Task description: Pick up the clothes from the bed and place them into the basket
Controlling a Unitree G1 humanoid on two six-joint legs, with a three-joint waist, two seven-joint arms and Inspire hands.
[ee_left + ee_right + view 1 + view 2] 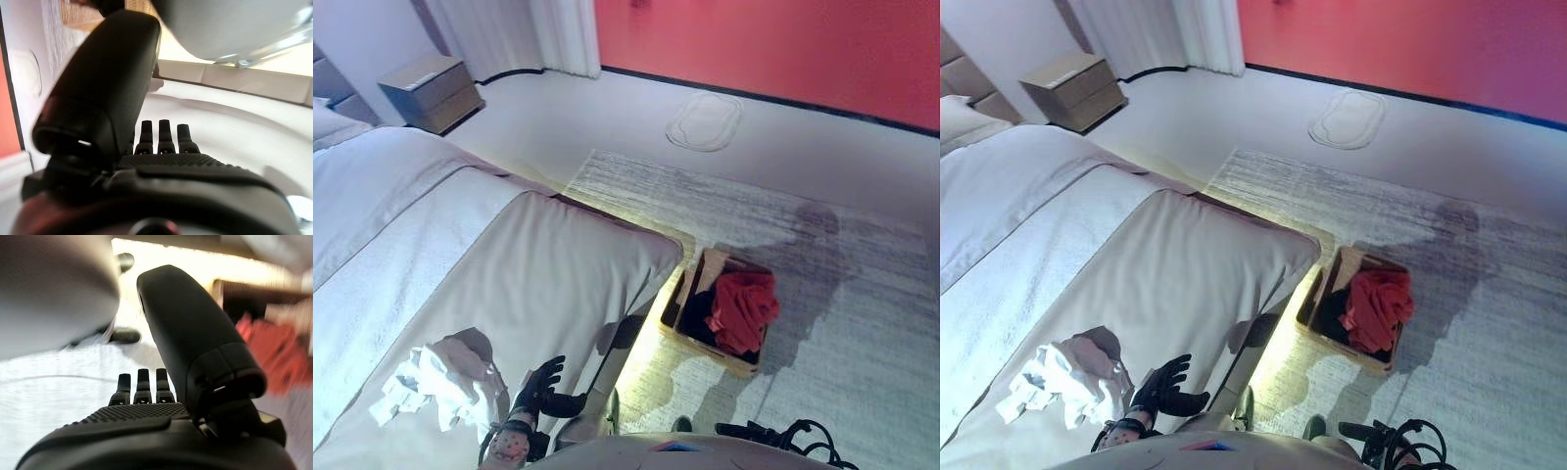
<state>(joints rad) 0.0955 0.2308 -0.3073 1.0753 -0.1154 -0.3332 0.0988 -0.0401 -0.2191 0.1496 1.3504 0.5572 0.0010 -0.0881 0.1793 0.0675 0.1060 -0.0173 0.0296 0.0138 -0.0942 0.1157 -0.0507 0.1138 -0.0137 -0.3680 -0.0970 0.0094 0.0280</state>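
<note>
A crumpled white garment [435, 384] lies on the bed [538, 274] near its foot edge, spread over the pale cover close to the bottom of the head views. Just beside it, towards the mattress edge, the left hand [540, 387] sits above the cover with its fingers straight and spread, holding nothing; its own wrist view shows the fingers [160, 137] extended in a row with the thumb standing out, only the bed surface past them. The basket [677, 304] stands on the grey rug [842, 294] just beside the bed's corner, and a red garment [741, 309] is piled in it over something dark (what that dark item is cannot be told). The right hand [146, 431] shows in its own wrist view, fingers straight and empty, with the red cloth and basket blurred beyond it. A bedside table [431, 90] stands against the far wall near the curtain [524, 34].
</note>
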